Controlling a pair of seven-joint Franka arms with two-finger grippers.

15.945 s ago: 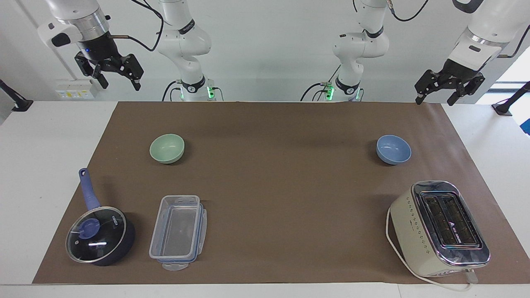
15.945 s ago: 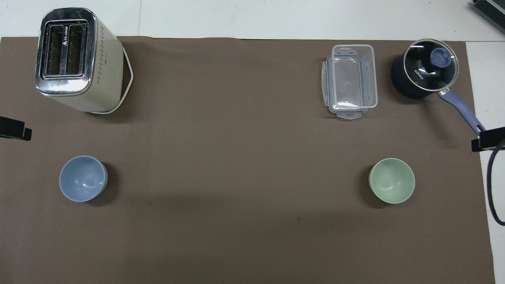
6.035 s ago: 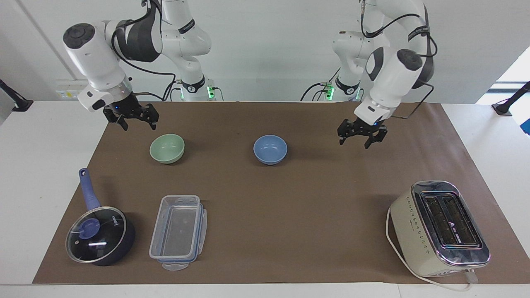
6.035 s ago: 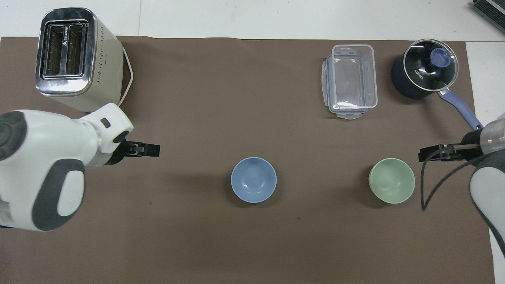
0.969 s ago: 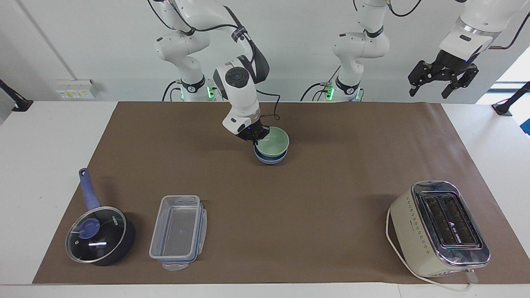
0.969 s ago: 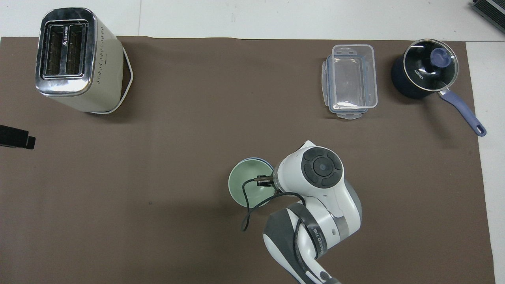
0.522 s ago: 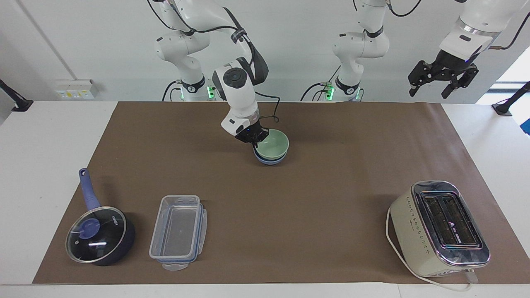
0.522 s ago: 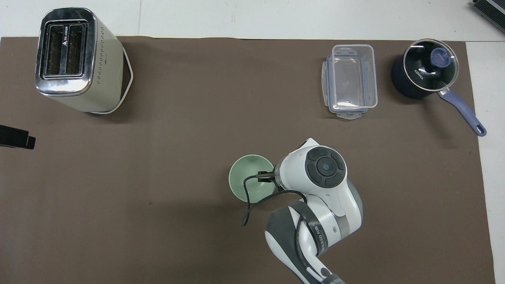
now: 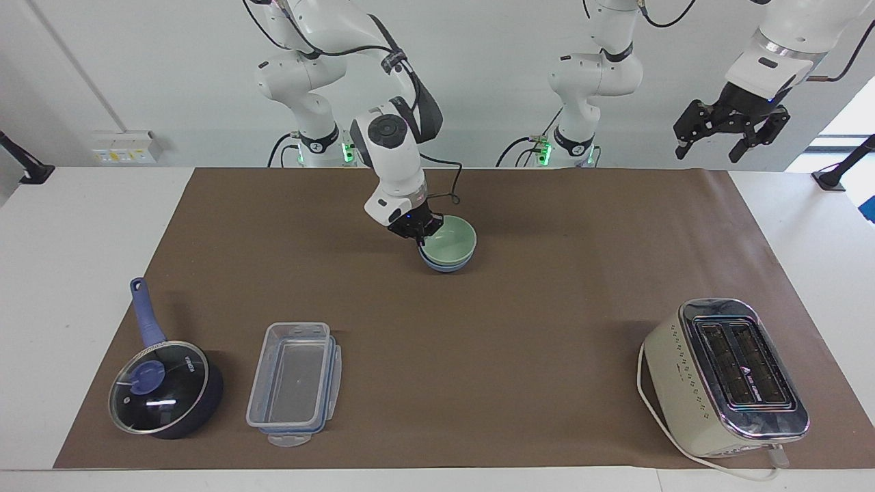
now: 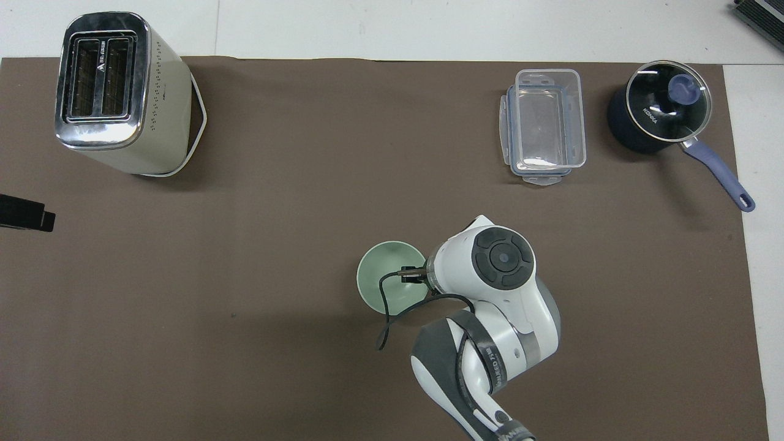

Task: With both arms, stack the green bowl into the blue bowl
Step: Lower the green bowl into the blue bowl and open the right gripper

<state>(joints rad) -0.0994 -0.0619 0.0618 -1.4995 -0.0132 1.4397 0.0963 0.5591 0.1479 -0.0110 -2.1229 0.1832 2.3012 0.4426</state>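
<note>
The green bowl (image 9: 450,240) sits nested in the blue bowl (image 9: 443,267) in the middle of the brown mat. Only the blue bowl's lower rim shows under it. My right gripper (image 9: 418,231) is down at the green bowl's rim on the side toward the right arm's end, shut on that rim. In the overhead view the green bowl (image 10: 386,275) covers the blue bowl, and the right arm's wrist hides the gripper. My left gripper (image 9: 729,131) waits raised and open above the left arm's end of the table; its edge shows in the overhead view (image 10: 24,212).
A cream toaster (image 9: 724,377) stands farther from the robots at the left arm's end. A clear lidded food box (image 9: 294,383) and a dark-blue lidded saucepan (image 9: 165,388) stand farther from the robots at the right arm's end.
Over the last second the right gripper lowered the green bowl slightly, so it sits deeper in the blue bowl. The left arm has not moved.
</note>
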